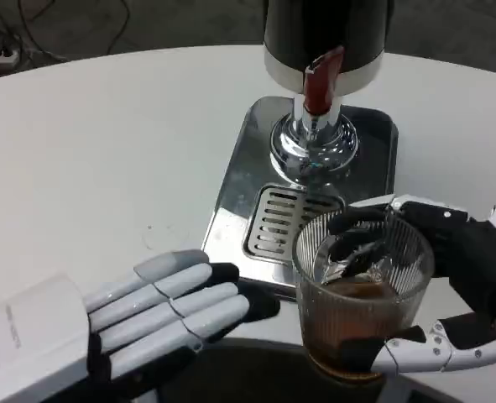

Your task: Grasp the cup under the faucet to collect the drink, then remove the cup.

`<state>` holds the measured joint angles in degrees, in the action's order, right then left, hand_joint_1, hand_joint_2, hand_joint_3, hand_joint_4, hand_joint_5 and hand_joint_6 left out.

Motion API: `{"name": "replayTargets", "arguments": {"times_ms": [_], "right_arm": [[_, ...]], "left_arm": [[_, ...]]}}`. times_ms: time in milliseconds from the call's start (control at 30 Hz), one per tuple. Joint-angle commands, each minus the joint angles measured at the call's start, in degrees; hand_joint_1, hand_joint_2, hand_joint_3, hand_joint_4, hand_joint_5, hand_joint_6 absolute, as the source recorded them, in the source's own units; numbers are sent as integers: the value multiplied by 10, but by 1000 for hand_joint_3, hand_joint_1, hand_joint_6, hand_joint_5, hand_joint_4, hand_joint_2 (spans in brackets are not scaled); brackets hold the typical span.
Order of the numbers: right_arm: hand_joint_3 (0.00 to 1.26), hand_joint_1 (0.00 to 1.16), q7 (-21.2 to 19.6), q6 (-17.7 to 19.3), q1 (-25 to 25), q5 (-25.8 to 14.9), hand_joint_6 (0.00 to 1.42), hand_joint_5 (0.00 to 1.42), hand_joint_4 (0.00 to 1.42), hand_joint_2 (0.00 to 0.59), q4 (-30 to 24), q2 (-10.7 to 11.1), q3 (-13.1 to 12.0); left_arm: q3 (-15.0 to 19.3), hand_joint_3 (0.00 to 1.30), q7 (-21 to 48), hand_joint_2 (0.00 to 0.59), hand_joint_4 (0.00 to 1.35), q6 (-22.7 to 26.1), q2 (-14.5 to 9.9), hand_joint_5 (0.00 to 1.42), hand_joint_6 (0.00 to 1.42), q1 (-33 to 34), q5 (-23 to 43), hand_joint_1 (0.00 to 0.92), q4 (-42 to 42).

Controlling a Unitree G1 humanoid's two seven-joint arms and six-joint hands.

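Both hands showed: your right hand (457,294) gripped the ribbed glass cup (361,298) of brown drink; your left hand (159,311) lay spread, holding nothing.

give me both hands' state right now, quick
Left hand: open, fingers stretched out flat, holding nothing.
Right hand: holding the ribbed glass cup, which has dark drink in it.
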<state>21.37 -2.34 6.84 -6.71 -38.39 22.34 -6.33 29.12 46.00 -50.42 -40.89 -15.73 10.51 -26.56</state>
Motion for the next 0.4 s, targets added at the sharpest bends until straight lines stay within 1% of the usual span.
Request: {"name": "replayTargets", "arguments": {"times_ms": [33, 267, 400], "right_arm": [[821, 916, 5, -3, -14, -21, 943, 1031, 852, 92, -7, 2, -8], [821, 916, 7, -4, -20, -27, 943, 1031, 853, 93, -6, 2, -10], [821, 915, 7, -3, -20, -29, 943, 1031, 853, 94, -5, 1, -10]], "left_arm": [[9, 0, -9, 105, 0, 11, -22, 0, 0, -11, -14, 0, -16], [-2, 0, -21, 108, 0, 39, -25, 0, 0, -5, -22, 0, -37], [-2, 0, -25, 109, 0, 47, -26, 0, 0, -6, -28, 0, -44]]}}
